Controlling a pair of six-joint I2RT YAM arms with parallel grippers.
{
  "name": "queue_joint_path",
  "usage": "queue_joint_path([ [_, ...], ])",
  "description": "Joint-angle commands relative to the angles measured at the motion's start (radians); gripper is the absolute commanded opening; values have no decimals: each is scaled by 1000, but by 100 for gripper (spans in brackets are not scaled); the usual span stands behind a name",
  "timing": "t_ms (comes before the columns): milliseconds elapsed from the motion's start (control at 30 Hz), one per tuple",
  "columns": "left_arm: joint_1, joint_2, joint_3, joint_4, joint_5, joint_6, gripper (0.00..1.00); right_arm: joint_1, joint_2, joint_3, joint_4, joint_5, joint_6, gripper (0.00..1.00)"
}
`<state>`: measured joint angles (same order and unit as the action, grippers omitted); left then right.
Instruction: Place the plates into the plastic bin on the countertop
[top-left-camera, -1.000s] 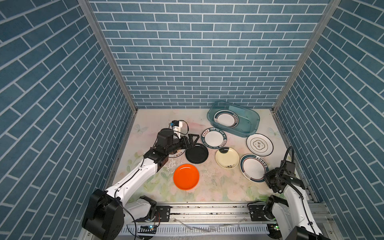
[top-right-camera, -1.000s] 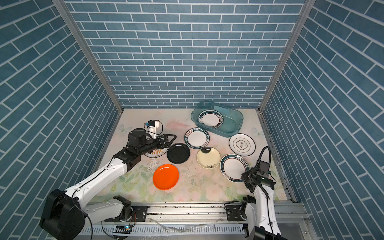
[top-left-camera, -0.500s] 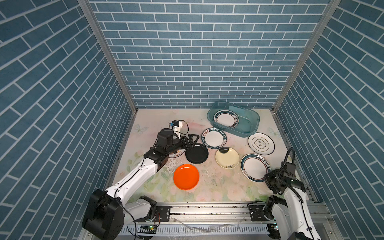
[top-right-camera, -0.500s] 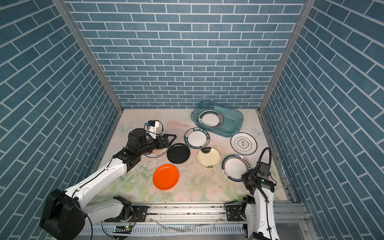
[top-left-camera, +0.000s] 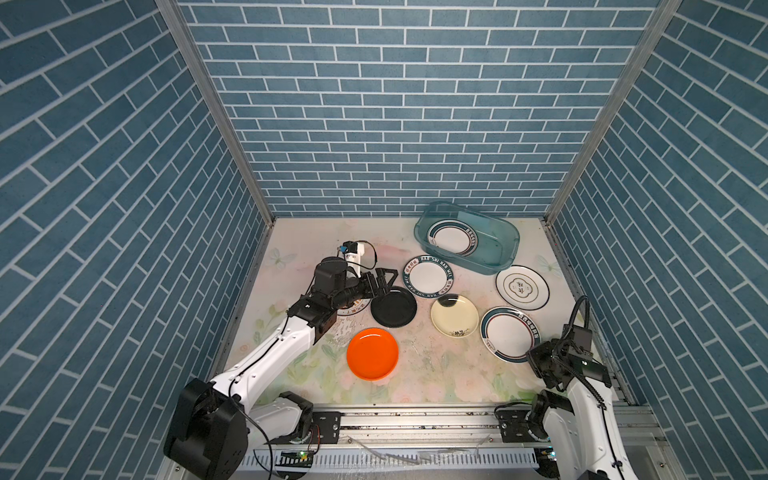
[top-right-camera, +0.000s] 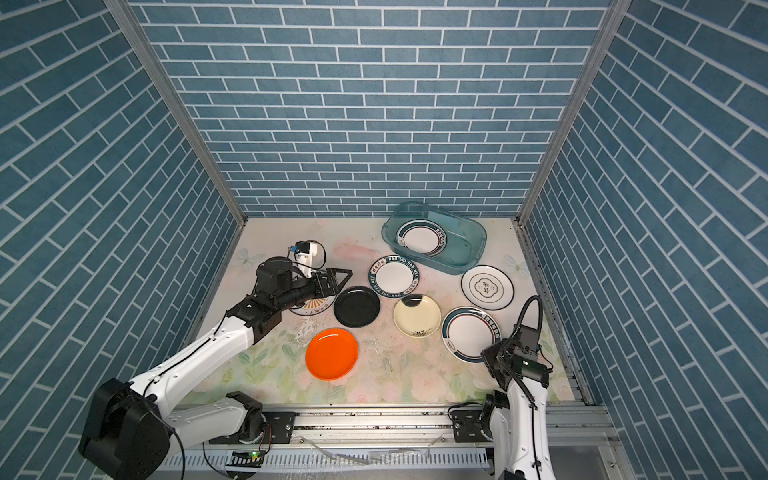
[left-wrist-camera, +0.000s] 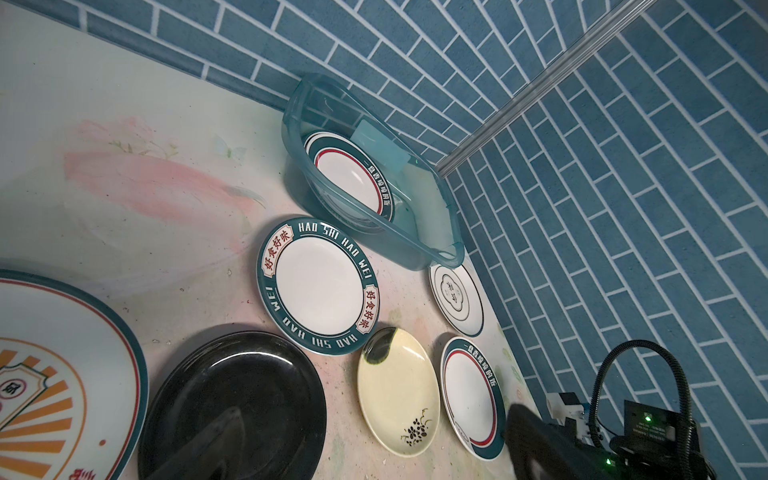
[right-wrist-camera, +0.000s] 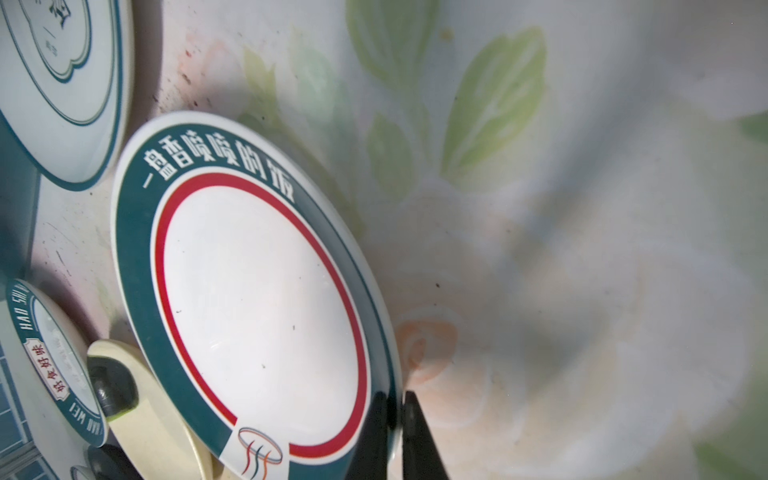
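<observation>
Jaws of the right gripper (right-wrist-camera: 393, 401) are closed on the rim of the ringed plate (right-wrist-camera: 257, 311), found at 4 o'clock on the countertop (top-left-camera: 419, 365) in both top views. Jaws of the left gripper (top-left-camera: 380, 282) are spread wide at the black plate's (top-left-camera: 394, 307) 10 o'clock edge. The bin (top-left-camera: 492, 249) is set at 1 o'clock, with another plate (top-left-camera: 453, 237) inside it.

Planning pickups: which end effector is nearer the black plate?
Left. The left end effector is open at the black plate; the right end effector grips the red-ringed plate, farther off.
</observation>
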<state>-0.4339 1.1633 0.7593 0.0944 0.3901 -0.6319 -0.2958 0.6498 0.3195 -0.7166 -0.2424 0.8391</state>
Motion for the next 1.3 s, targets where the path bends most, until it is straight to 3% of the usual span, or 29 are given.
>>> queue_joint_path([
  [0,4,-32,22,-27,-27,12,100,-3,-6,36,-31,-20,-30,4],
  [67,5,-36,22,-32,-37,12,99,-3,-10,41,-27,-31,-34,0],
  [533,5,-29,21,-32,-27,13,100,-2,-57,48,-33,-66,-5,0],
  [733,4,-39,-2,-10,-30,10,100,-2,-52,51,-63,-80,4,22],
  [1000,4,-40,-17,-5,-30,21,100,-2,-39,-50,123,-174,115,28],
  [1267,5,-48,-17,-19,-36,43,100,-1,-49,-24,70,-131,110,38],
])
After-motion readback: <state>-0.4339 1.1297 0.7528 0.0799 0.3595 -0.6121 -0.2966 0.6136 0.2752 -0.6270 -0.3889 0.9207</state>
